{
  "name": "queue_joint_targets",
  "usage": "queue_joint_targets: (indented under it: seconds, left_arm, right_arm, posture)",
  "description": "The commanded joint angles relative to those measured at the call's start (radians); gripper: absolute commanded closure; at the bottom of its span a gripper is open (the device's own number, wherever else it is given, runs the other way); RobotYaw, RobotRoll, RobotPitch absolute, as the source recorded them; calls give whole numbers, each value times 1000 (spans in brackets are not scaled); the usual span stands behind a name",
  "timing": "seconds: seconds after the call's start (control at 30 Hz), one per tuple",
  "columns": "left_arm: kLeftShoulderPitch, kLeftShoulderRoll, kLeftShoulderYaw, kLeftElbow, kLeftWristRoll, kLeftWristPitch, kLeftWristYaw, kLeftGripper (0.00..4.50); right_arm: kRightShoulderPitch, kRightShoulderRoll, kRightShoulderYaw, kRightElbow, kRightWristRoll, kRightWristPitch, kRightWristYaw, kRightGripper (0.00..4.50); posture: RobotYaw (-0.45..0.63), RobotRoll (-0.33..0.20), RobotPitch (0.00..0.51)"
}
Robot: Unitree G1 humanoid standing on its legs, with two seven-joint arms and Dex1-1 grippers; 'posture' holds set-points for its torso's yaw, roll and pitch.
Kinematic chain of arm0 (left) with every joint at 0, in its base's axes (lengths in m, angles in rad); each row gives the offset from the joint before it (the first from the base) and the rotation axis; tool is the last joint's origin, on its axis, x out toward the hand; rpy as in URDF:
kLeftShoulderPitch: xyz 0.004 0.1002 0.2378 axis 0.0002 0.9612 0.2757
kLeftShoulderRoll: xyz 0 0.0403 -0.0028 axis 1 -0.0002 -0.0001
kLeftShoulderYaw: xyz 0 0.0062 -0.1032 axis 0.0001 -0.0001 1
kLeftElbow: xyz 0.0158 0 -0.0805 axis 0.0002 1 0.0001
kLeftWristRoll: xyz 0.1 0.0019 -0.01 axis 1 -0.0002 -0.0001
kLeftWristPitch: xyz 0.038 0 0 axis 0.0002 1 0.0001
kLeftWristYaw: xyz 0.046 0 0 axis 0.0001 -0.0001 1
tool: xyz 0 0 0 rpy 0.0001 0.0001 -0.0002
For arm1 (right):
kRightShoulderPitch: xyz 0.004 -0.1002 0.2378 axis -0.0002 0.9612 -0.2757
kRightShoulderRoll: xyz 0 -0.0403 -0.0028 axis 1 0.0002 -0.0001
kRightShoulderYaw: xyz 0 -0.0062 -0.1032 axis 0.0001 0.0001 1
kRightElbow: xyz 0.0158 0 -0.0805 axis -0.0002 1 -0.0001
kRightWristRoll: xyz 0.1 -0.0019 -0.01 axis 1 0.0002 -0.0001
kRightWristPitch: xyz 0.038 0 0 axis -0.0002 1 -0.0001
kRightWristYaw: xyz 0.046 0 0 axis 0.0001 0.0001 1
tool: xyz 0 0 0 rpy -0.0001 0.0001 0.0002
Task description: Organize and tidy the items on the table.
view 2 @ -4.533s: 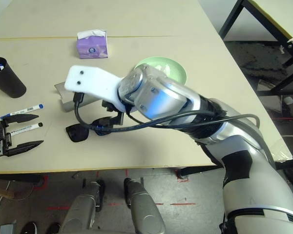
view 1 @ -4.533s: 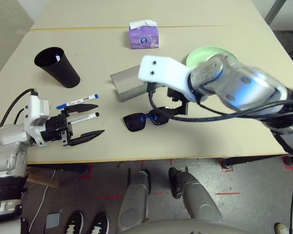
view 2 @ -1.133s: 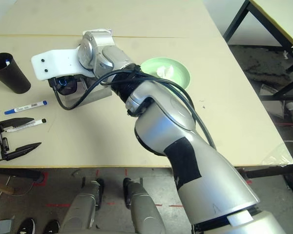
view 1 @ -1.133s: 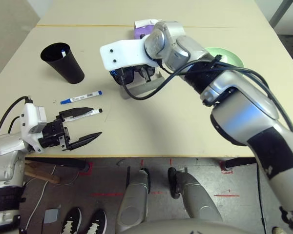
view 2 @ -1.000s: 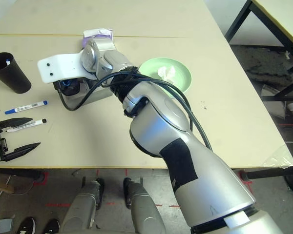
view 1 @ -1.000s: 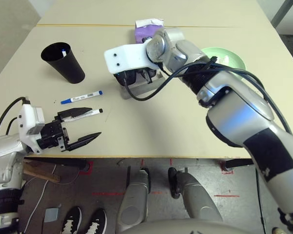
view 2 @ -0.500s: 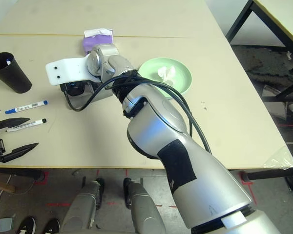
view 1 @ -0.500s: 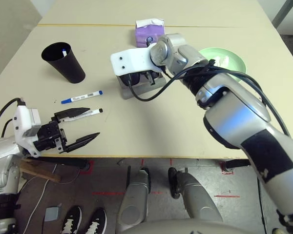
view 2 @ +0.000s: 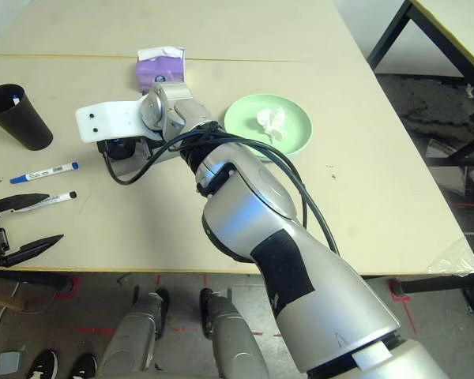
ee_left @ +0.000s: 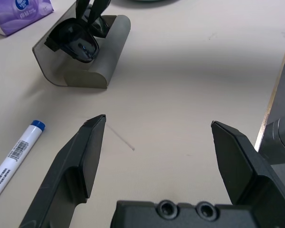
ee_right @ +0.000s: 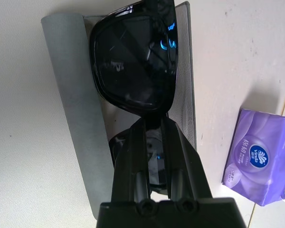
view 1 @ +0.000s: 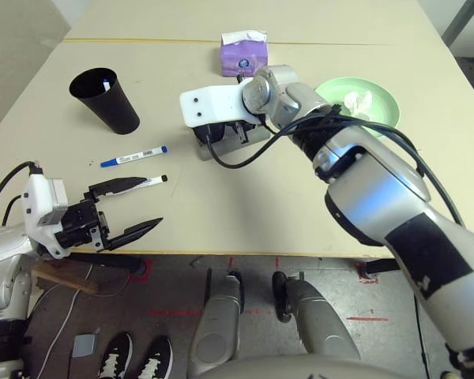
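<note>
Since the frame of 4.5 s ago, my right arm is carrying the black sunglasses (ee_right: 133, 61) from the near middle of the table (view 1: 245, 205) back into the open grey glasses case (ee_left: 97, 57); my left arm is drawing slightly nearer the table's front edge.

My right gripper (ee_right: 154, 128) is pinching the sunglasses at the bridge, fingers nearly closed on the frame, holding them over the case's grey lining. The case is lying open just in front of the purple tissue box (view 1: 242, 55), and the white wrist mount and its looping black cable are covering most of it in the head views.

My left gripper (ee_left: 156, 126) is hovering at the table's near left corner with its fingers spread wide and nothing between them.

The sunglasses' long axis is running along the case's length, lenses facing up toward the wrist camera; they are glossy black with dark lenses showing blue glints.

The blue-capped marker (view 1: 133, 156) and the black-capped marker (view 1: 146, 181) are lying roughly parallel, caps pointing left, between the left gripper and a black cup (view 1: 103, 99). The green plate (view 2: 268, 125), right of the case, is holding a crumpled white tissue (view 2: 268, 120).
</note>
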State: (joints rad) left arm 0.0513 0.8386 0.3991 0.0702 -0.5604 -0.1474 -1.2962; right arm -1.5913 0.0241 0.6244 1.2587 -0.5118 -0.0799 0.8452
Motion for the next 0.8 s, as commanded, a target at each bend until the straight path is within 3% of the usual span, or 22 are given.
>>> queue_joint_targets:
  seconds: [0.03,0.73,0.8]
  left_arm:
    - [23,-5,16,-27,-11,15,4,0]
    - [-3,-8,-7,-7,-6,12,15,0]
    - [-24,-11,-18,6,-1,10,11,0]
  right_arm:
    - [26,9,-6,7,-16,-10,0,4353]
    - [36,-6,-21,9,-51,-6,43,4360]
    - [25,-11,-26,10,-50,-3,49,4143]
  posture:
    - [194,0,277]
    - [163,0,276]
    - [149,0,272]
